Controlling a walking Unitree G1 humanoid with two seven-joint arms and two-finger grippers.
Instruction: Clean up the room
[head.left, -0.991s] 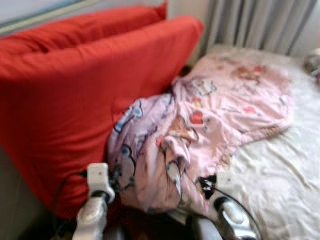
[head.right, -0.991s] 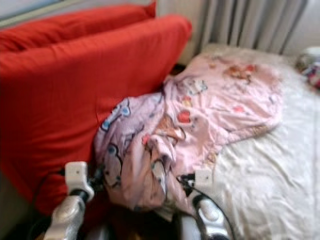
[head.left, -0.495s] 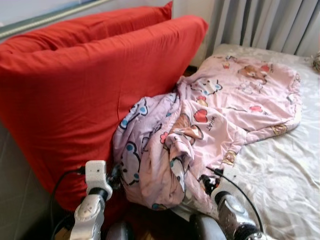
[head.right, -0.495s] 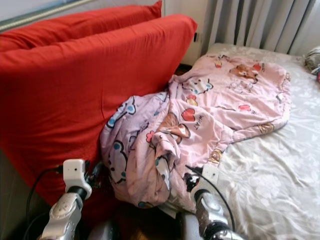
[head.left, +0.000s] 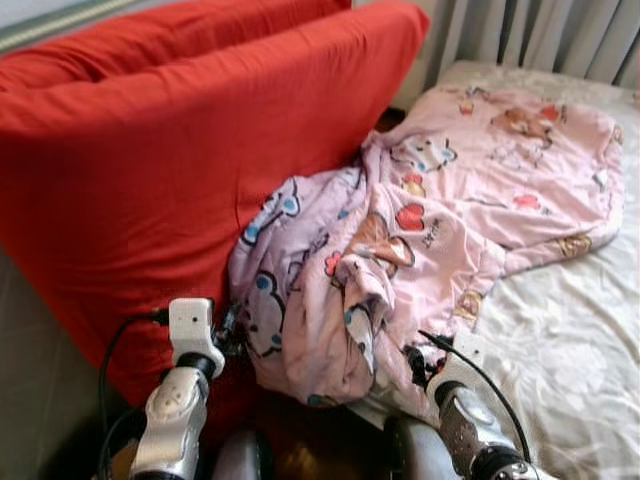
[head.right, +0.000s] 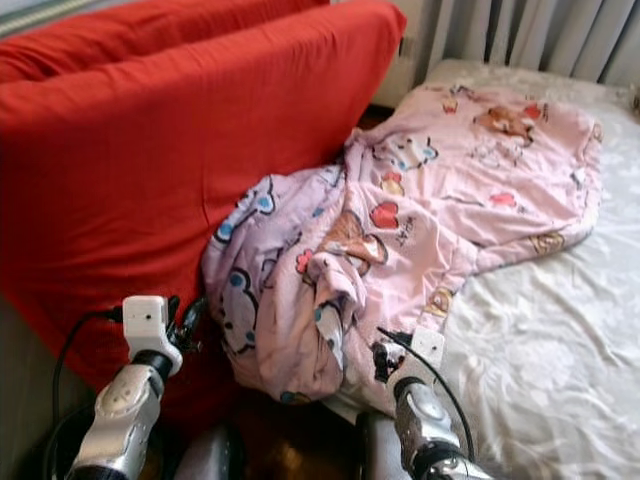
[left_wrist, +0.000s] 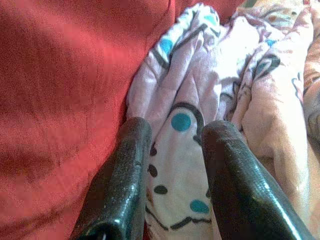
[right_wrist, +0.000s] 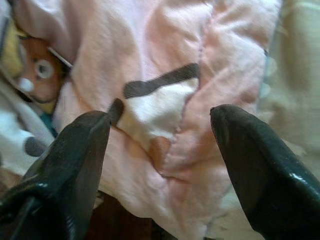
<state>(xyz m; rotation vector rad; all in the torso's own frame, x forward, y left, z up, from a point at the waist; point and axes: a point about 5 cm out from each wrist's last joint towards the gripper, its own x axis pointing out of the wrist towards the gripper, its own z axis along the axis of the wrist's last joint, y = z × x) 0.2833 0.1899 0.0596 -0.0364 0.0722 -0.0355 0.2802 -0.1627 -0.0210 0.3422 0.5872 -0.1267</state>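
From my head cameras I look down at one pink blanket (head.left: 440, 230) printed with cartoon bears and hearts, half of it spread flat over the bed (head.left: 570, 350) with its pale patterned sheet and the other half bunched in a heap that spills off the bed's near edge and leans against the red cushions (head.left: 180, 170). I count two of those cushions, one big one in front and a second one showing behind its upper edge, both standing upright to my left of the bed. Grey curtains (head.left: 560, 30) hang at the head of the bed. My two arms reach up from below: my left tool (head.left: 232, 338) sits right at the seam where the heap meets the front cushion, and my right tool (head.left: 418, 365) is at the lower edge of the heap near the bed's side. In my left wrist camera, my left tool's two black fingers (left_wrist: 125, 180) are spread with a fold of blanket, white with blue dots and black lines, lying between them, and the red cushion touches the outer side of one finger. In my right wrist camera, my right tool's two fingers (right_wrist: 70, 160) stand wide apart over a pink fold with a white and brown patch, closed on nothing.
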